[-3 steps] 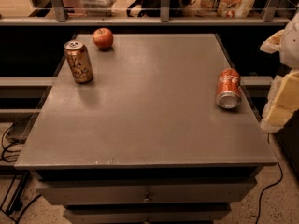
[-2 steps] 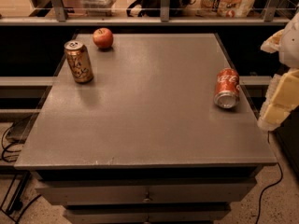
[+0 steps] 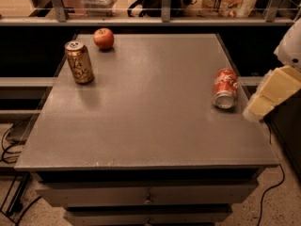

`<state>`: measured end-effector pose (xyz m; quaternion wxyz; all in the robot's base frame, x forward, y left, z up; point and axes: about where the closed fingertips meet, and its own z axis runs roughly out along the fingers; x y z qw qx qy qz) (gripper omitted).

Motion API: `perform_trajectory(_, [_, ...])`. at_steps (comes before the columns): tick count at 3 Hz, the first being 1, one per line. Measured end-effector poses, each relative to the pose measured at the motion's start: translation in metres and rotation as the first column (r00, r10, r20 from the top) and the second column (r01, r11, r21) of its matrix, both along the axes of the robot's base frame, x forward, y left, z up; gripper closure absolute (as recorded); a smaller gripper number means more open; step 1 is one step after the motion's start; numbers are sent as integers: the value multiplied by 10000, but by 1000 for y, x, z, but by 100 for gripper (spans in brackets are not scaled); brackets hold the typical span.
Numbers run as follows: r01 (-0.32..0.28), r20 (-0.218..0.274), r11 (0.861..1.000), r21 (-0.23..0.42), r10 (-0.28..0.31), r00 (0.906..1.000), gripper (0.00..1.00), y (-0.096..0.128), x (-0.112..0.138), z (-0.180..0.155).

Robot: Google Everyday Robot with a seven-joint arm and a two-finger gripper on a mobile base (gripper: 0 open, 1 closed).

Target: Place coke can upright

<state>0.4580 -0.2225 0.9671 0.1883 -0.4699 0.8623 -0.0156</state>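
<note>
The red coke can [image 3: 225, 88] lies on its side near the right edge of the grey table [image 3: 150, 112], its silver end facing the front. My gripper [image 3: 263, 101] shows as pale yellow fingers at the right edge of the camera view, just right of the can and over the table's right edge, apart from the can.
A gold-brown can [image 3: 79, 61] stands upright at the back left of the table. A red apple [image 3: 103, 38] sits behind it near the back edge. A shelf with a rail [image 3: 160, 20] runs behind the table. Cables [image 3: 9, 140] lie on the floor at the left.
The gripper has shifted slightly down and left, toward the coke can. The coke can has moved slightly left; the gold-brown can and the apple have not moved.
</note>
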Motion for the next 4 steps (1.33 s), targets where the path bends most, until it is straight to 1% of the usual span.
perform_trajectory(1, [569, -35, 9981, 218, -569, 9984, 0, 1, 0, 2])
perform_trajectory(2, [571, -33, 9981, 219, -570, 9984, 0, 1, 0, 2])
perform_trajectory(3, [1390, -159, 9874, 751, -1382, 9903, 0, -2, 7, -3])
perform_trajectory(4, [3062, -429, 9333, 1876, -3037, 9518, 0, -3, 22, -13])
